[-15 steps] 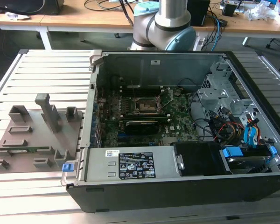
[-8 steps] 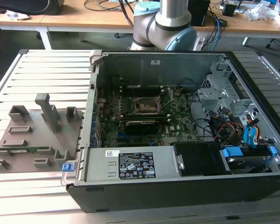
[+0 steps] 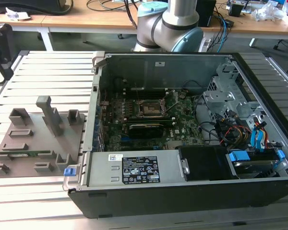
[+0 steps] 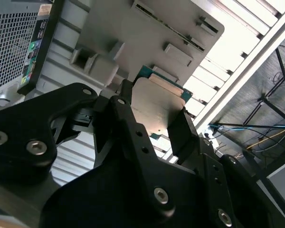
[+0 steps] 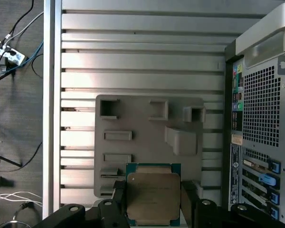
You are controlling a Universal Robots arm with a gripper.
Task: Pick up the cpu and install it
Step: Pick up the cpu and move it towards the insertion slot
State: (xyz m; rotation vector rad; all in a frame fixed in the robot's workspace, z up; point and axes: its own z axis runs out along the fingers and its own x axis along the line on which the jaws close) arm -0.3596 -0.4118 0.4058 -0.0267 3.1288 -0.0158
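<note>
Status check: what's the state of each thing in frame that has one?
gripper, shut on the cpu's edges.
cpu, held above the tray, metal top facing the first wrist camera.
tray, flat, beside the case.
case, on its side, panel off, inside exposed.
socket, on the board; can't tell if it's latched.

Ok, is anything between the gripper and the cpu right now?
Nothing visible. In the first wrist view the gripper has the cpu between its fingers, one against each of two opposite edges, above the grey tray.
</note>
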